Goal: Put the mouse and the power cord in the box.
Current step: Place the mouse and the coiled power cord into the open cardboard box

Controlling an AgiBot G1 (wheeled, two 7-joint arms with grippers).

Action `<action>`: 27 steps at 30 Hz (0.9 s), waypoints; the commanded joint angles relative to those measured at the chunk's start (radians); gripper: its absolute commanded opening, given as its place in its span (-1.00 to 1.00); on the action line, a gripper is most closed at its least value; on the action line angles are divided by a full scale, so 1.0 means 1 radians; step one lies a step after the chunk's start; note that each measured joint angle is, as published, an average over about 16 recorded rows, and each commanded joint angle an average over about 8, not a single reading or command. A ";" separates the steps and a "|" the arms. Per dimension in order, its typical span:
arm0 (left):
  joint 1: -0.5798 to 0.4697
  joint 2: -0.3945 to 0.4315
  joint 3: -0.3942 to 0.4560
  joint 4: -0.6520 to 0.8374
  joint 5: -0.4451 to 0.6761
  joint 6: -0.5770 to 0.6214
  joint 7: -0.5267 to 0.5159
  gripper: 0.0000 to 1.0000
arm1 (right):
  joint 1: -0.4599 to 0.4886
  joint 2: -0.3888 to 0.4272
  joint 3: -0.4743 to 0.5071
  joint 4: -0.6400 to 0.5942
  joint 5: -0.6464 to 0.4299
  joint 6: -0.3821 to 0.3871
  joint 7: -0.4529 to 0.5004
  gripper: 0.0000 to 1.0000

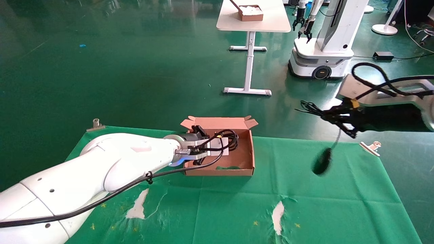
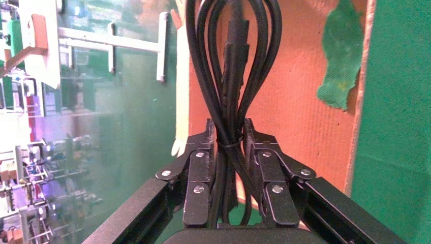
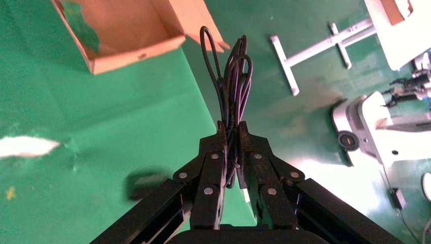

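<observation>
The box lies open on the green cloth with its flap lid tipped back. My left gripper reaches into it, shut on the power cord. In the left wrist view the left gripper clamps the tied waist of the power cord, whose loops hang over the box floor. My right gripper is raised to the right of the box, shut on the mouse's bundled thin wire. The mouse dangles below it over the cloth, blurred, and in the right wrist view the mouse is a dark smear.
A scrap of green material lies on the box floor. The cloth has torn white patches near the front. Metal clips hold its corners. Beyond stand a white table with a small carton and another robot.
</observation>
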 commanded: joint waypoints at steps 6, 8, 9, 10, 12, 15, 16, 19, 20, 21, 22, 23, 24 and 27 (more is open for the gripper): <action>-0.026 -0.001 0.090 0.005 -0.034 -0.030 -0.057 1.00 | -0.002 -0.020 0.001 -0.007 0.009 0.011 -0.004 -1.00; -0.034 -0.002 0.106 0.010 -0.045 -0.036 -0.071 1.00 | -0.003 -0.023 0.001 -0.006 0.010 0.012 -0.003 -1.00; -0.040 -0.003 0.113 0.014 -0.051 -0.038 -0.078 1.00 | -0.004 -0.025 0.001 -0.005 0.012 0.012 -0.002 -1.00; -0.045 -0.004 0.118 0.020 -0.057 -0.040 -0.084 1.00 | -0.004 -0.026 0.001 -0.003 0.013 0.011 -0.001 -1.00; -0.059 -0.007 0.126 0.039 -0.070 -0.041 -0.098 1.00 | -0.003 -0.030 0.001 0.001 0.017 0.010 -0.001 -1.00; -0.084 -0.014 0.133 0.081 -0.086 -0.036 -0.114 1.00 | 0.000 -0.038 0.002 0.009 0.025 0.006 -0.003 -1.00; -0.093 -0.018 0.134 0.098 -0.089 -0.033 -0.117 1.00 | 0.000 -0.041 0.002 0.011 0.029 0.005 -0.004 -1.00; -0.121 -0.035 0.134 0.153 -0.097 -0.017 -0.125 1.00 | -0.001 -0.059 0.000 0.020 0.039 0.005 -0.010 -1.00; -0.129 -0.044 0.133 0.169 -0.099 -0.011 -0.127 1.00 | 0.000 -0.069 -0.002 0.023 0.040 0.008 -0.016 -1.00; -0.137 -0.055 0.133 0.184 -0.101 -0.004 -0.128 1.00 | 0.001 -0.080 -0.004 0.026 0.040 0.014 -0.023 -1.00; -0.143 -0.067 0.132 0.195 -0.102 0.004 -0.129 1.00 | 0.002 -0.093 -0.007 0.027 0.039 0.021 -0.031 -1.00; -0.148 -0.081 0.132 0.202 -0.103 0.013 -0.129 1.00 | 0.005 -0.110 -0.010 0.025 0.036 0.031 -0.041 -1.00; -0.151 -0.097 0.133 0.206 -0.103 0.024 -0.129 1.00 | 0.009 -0.129 -0.014 0.021 0.031 0.044 -0.053 -1.00; -0.153 -0.145 0.144 0.190 -0.090 0.064 -0.132 1.00 | 0.026 -0.200 -0.032 -0.014 0.004 0.099 -0.107 -1.00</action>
